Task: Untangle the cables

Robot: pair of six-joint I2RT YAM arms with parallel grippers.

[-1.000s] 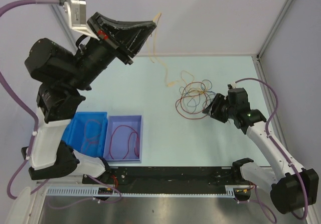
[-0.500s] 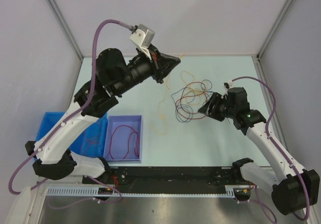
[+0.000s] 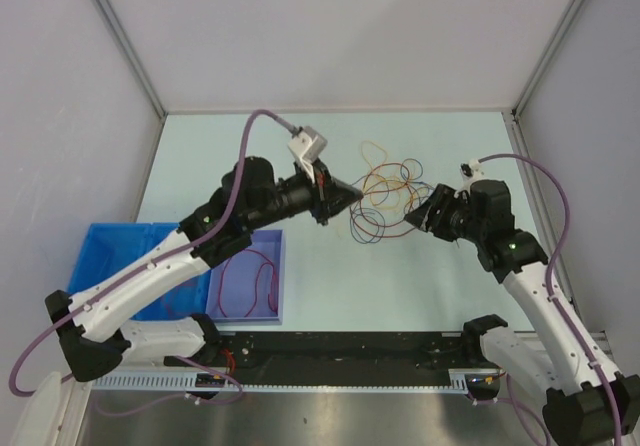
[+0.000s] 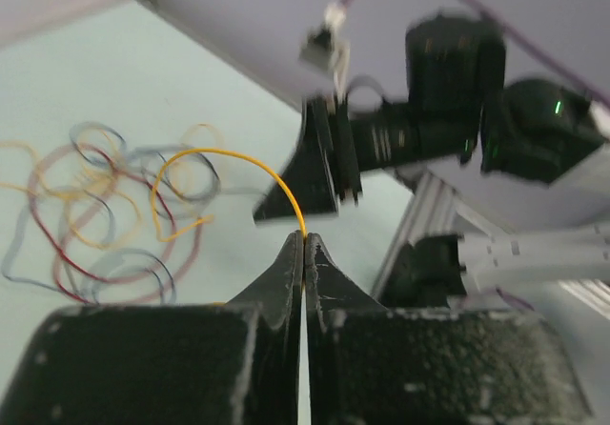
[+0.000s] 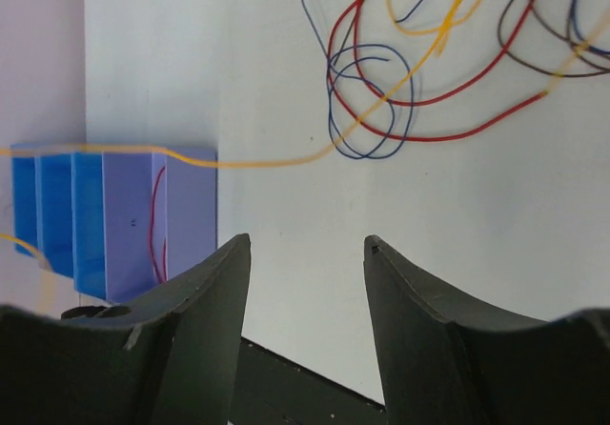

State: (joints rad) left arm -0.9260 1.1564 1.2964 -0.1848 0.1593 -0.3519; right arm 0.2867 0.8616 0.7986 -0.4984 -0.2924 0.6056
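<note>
Straight ahead of the left gripper (image 4: 303,240), past its tips, the right gripper (image 3: 425,213) and its arm faced back at it and filled that side of the wrist view. The two stood near each other with the cables (image 3: 385,188) between them. Off to the side of the right jaws, in their own camera, a lavender bin (image 5: 186,217) and a blue bin (image 5: 55,206) sat touching, with a red cable (image 3: 268,284) curled inside the lavender one. The left jaws were pressed together on a yellow cable (image 4: 217,153), which rose from the tips in an arch and dropped toward the heap. The right jaws stood partly apart with nothing between them. The cables lay loose on the pale table (image 3: 200,151), just beyond the right fingertips: thin overlapping loops of red, dark blue, orange and brown. A yellow strand (image 5: 267,164) stretched from the heap across in front of the bins; whether it was the held one could not be told. Beyond the heap, away from both sets of jaws, the table ran open to the back wall (image 3: 350,36), and the side wall (image 3: 600,116) stood close behind the right arm.
</note>
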